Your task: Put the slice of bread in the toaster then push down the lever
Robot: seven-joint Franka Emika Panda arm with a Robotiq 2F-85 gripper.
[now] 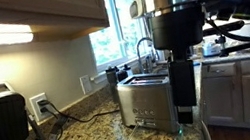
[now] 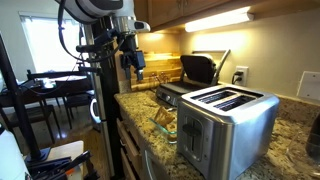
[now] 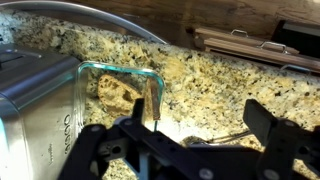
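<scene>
On the speckled granite counter (image 3: 230, 85) two pieces of bread (image 3: 118, 95) sit, one propped up, inside a clear glass dish (image 3: 120, 68), just beside the toaster (image 3: 35, 115). An exterior view shows the same: toaster (image 1: 148, 99) upright, slots up, dish with bread in front of it (bread small, details blurry). Gripper (image 3: 185, 140) hangs above the counter near the dish, jaws spread wide, nothing between them, touching nothing. Its fingers (image 3: 275, 140) frame the bottom of the wrist view. A black-and-silver grill press (image 2: 200, 68) sits on the counter, well apart from the toaster (image 2: 232, 120). Toaster slots look empty in that exterior view.
</scene>
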